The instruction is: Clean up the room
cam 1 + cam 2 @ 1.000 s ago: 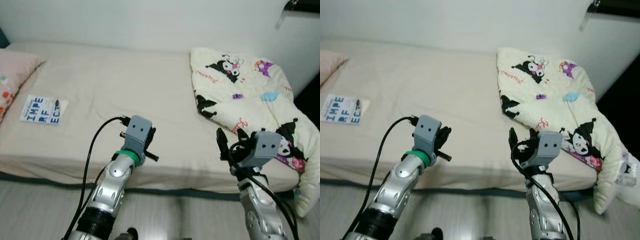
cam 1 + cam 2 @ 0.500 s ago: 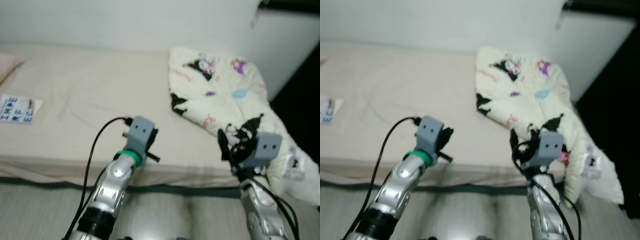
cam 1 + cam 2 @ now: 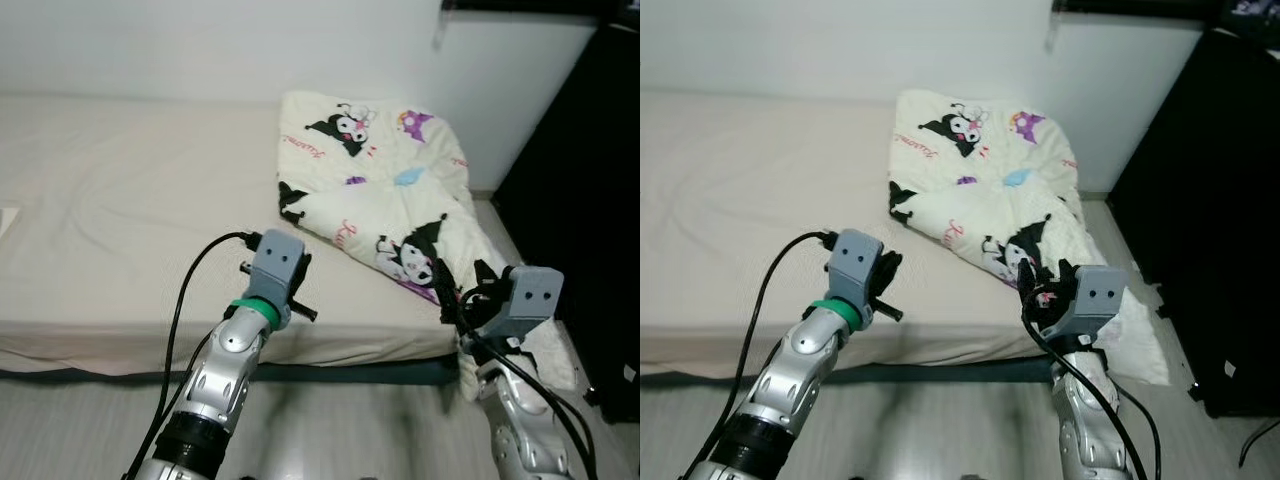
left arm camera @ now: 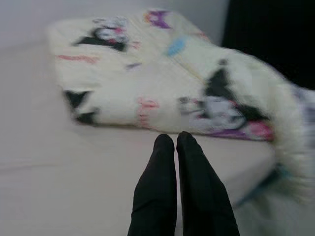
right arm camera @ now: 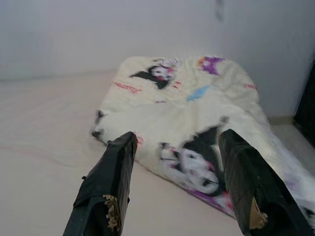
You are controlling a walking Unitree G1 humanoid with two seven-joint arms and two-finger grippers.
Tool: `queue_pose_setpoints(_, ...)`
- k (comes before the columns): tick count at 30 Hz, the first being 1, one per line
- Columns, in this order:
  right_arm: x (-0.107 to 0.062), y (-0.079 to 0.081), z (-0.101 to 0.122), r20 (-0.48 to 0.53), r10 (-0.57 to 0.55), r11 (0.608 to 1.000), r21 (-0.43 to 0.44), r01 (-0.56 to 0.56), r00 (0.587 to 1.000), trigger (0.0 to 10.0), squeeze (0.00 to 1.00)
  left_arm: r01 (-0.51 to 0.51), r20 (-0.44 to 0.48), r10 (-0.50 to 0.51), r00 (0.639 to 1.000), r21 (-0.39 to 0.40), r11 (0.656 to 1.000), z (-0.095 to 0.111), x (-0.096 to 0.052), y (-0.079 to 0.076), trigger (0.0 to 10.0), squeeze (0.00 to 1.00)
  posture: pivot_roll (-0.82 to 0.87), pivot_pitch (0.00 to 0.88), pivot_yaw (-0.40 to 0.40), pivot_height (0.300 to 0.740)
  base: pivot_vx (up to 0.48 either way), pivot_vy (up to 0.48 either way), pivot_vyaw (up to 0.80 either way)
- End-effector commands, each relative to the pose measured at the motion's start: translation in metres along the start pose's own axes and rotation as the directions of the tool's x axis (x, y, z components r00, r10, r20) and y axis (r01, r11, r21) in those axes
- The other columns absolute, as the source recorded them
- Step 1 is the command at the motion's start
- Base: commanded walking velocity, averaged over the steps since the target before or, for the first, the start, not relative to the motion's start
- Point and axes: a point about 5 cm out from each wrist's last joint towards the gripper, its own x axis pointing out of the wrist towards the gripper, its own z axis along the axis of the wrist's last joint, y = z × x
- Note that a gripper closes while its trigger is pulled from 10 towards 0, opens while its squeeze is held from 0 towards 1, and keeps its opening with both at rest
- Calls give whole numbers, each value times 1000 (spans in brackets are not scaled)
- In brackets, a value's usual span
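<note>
Blanket (image 3: 375, 190) overhangs the bed (image 3: 120, 210); my right gripper (image 5: 179, 182), wide open and empty, could drag it floorward.

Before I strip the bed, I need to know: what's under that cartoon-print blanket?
The blanket lies folded on the beige mattress, its near end drooping off the bed's end toward the floor. The sheet beside it looks bare; anything beneath the folds is hidden.

No text can be read: pink script lettering is printed on the cartoon-print blanket (image 3: 370, 190) at upper centre, but it is too small.
</note>
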Motion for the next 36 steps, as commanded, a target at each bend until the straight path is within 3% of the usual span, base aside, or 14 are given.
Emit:
queue_pose_setpoints(1,-3,-3,-3,-16,-16,1000,4,16,1000,10000,0,3,-17,-3,1000,-18,1000,-2,0,0,10000,0,-125,92,33,740,0,0,0)
queue_pose_setpoints(13,-2,-4,-3,-15,-15,1000,4,15,1000,10000,0,-7,-24,7,1000,-24,1000,-2,2,2,10000,0,-127,87,32,740,0,440,0)
queue_pose_setpoints(36,-1,-3,-2,-12,-5,1000,-5,5,1000,10000,0,7,-8,-7,1000,-7,1000,-1,2,0,10000,0,-129,83,30,740,0,0,0)
